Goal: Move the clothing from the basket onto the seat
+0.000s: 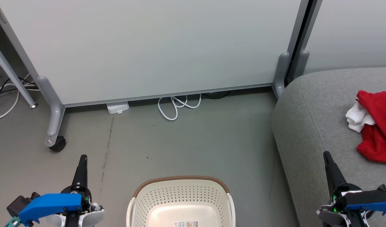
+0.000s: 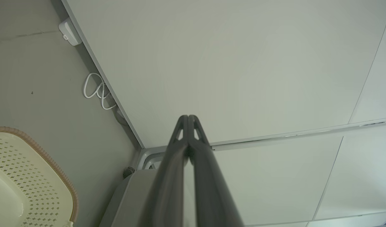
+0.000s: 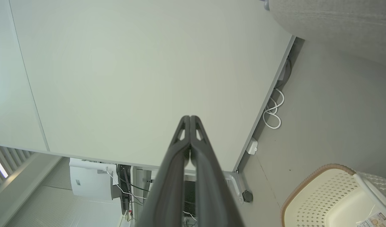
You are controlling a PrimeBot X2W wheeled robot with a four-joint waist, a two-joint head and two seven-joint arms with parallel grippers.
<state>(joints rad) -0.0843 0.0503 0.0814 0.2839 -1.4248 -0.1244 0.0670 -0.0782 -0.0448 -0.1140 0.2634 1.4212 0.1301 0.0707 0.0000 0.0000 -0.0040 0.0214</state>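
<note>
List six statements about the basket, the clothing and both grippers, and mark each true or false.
1. The red clothing lies on the grey seat. True.
2. The basket stands on the seat. False: it stands on the floor, beside the seat.
3. The left gripper holds a garment. False: its fingers are shut on nothing.
4. The part of the basket in view holds no clothing. True.
5. The right gripper is wide open. False: its fingers are pressed together.
6. A white cable lies looped on the floor. True.
</note>
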